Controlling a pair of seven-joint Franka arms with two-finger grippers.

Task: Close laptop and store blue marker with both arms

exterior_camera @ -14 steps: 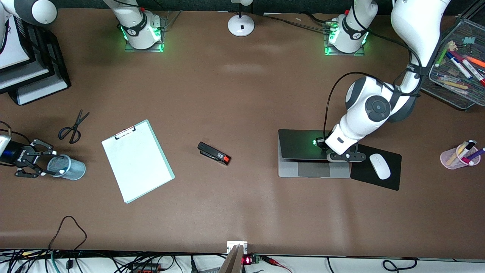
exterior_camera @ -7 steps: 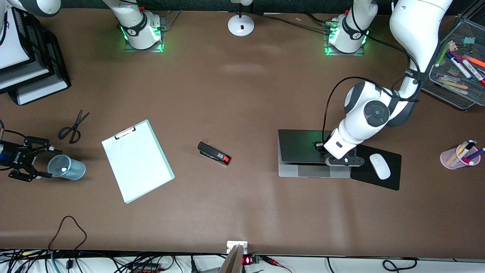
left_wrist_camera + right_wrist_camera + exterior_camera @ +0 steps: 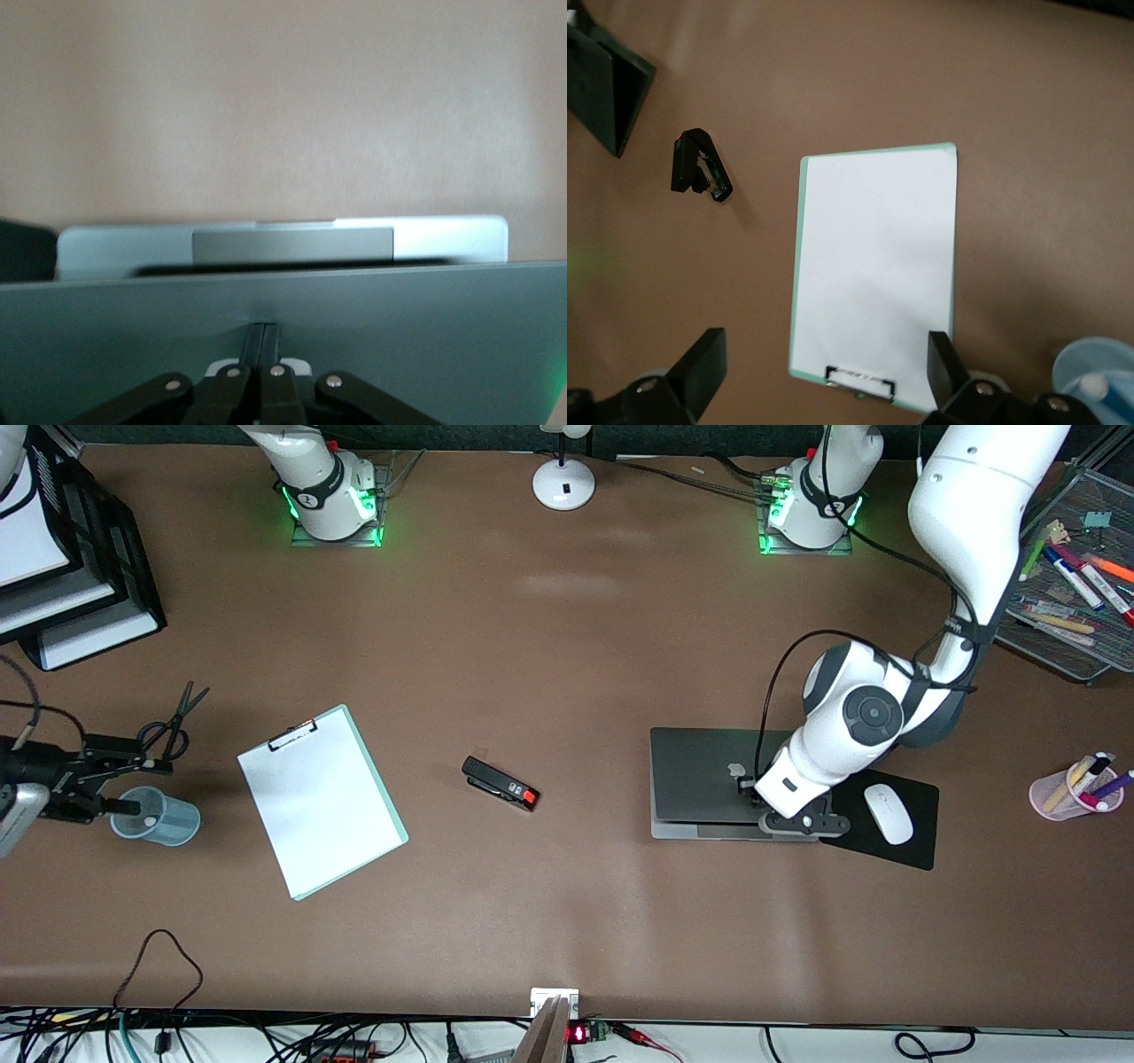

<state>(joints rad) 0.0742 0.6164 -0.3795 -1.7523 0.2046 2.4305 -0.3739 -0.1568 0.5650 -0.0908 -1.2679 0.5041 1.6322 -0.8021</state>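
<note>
two arms at one table. left gripper (image 3: pixel 795 821), fingers together, rests on the lid of the laptop (image 3: pixel 700 775) near its free edge; the lid is nearly down, with only a thin strip of the base and trackpad showing under it in the left wrist view. the laptop lies toward the left arm's end of the table, touching the mouse pad (image 3: pixel 921 850). right gripper (image 3: pixel 84 779), fingers apart and holding nothing, hangs just beside the blue cup (image 3: pixel 155 815) at the right arm's end.

blue marker (image 3: pixel 1096 386): judged to be the white-tipped stick standing in that cup, so stored; only its end shows.

step in hand: shutting the lid. to do it well, keep the push straight down close to the free edge, slow over the last gap, stop once the lid meets the base, and lift off without dragging the laptop.

count:
- laptop, 1
- blue cup, 1
- clipboard (image 3: pixel 321 799), 1
- stapler (image 3: pixel 500 784), 1
- scissors (image 3: pixel 171 722), 1 pair
- mouse (image 3: pixel 888 813), 1, on the mouse pad
- pink cup (image 3: pixel 1059 793) of pens, 1
- mesh tray (image 3: pixel 1045 633) of pens, 1
</note>
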